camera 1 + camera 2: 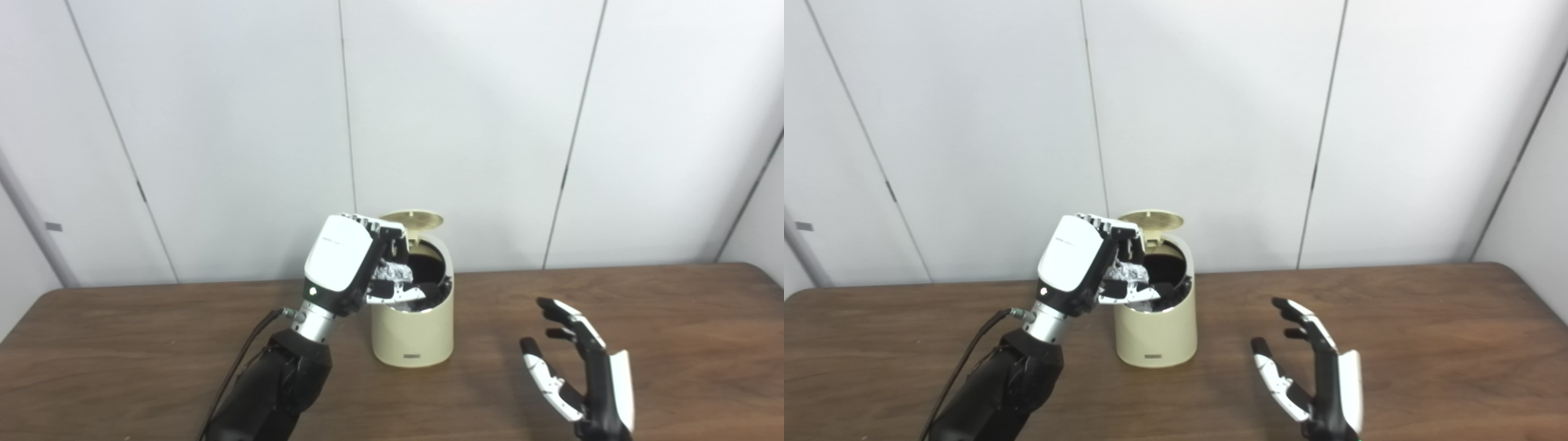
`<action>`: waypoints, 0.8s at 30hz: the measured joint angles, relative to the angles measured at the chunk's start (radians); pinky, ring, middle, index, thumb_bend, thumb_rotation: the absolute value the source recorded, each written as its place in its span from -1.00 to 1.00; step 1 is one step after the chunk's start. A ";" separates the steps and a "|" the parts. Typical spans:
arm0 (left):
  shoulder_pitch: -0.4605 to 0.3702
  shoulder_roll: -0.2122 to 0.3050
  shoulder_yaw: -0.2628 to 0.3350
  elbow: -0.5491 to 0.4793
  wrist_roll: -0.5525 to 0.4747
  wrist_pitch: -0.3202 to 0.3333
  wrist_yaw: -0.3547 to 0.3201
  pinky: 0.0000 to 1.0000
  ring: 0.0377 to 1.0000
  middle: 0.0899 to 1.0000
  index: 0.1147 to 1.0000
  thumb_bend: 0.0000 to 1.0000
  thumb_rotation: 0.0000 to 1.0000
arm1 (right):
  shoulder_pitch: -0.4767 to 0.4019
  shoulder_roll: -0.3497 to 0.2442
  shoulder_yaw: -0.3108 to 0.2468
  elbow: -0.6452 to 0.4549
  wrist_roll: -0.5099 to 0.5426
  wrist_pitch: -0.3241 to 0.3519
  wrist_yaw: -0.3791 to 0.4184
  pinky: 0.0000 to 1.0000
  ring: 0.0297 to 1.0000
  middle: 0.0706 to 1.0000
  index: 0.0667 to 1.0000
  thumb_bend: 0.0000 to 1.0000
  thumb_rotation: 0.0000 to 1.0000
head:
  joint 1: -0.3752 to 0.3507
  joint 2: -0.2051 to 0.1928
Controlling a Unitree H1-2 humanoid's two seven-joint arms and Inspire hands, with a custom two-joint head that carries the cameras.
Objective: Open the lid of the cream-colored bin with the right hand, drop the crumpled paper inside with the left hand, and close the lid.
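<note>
The cream-colored bin stands on the wooden table, a little left of centre. Its lid is up, tilted back behind the dark opening. My left hand is raised at the bin's left rim, over the opening, and is shut on the crumpled paper, which shows as a pale wad between the fingers. My right hand is open and empty, fingers spread, low over the table to the right of the bin and apart from it. The same scene shows in the right eye view, with the bin and the right hand.
The brown table reaches to a white panelled wall close behind the bin. A black cable runs along my left forearm.
</note>
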 measured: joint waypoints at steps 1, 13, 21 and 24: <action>-0.003 -0.003 -0.007 0.011 0.000 0.000 0.012 -0.86 -0.86 -0.83 -0.74 0.21 -0.65 | 0.000 0.002 0.002 0.000 -0.001 0.000 -0.001 0.29 0.49 0.50 0.44 -0.60 0.03 | -0.003 0.000; -0.067 -0.014 -0.075 0.165 0.040 -0.007 0.136 -0.88 -0.88 -0.86 -0.79 0.27 -0.71 | 0.003 0.006 0.019 -0.003 -0.004 0.000 -0.011 0.29 0.50 0.51 0.44 -0.57 0.03 | -0.009 0.009; -0.124 -0.015 -0.144 0.308 0.083 -0.038 0.316 -0.89 -0.90 -0.88 -0.80 0.27 -0.74 | 0.009 0.010 0.031 -0.009 0.001 0.004 -0.011 0.31 0.51 0.51 0.44 -0.56 0.11 | -0.009 0.015; -0.138 -0.017 -0.155 0.334 0.084 -0.040 0.345 -0.90 -0.90 -0.88 -0.81 0.27 -0.77 | 0.012 0.011 0.036 -0.012 0.001 0.004 -0.011 0.31 0.51 0.51 0.44 -0.55 0.15 | -0.008 0.017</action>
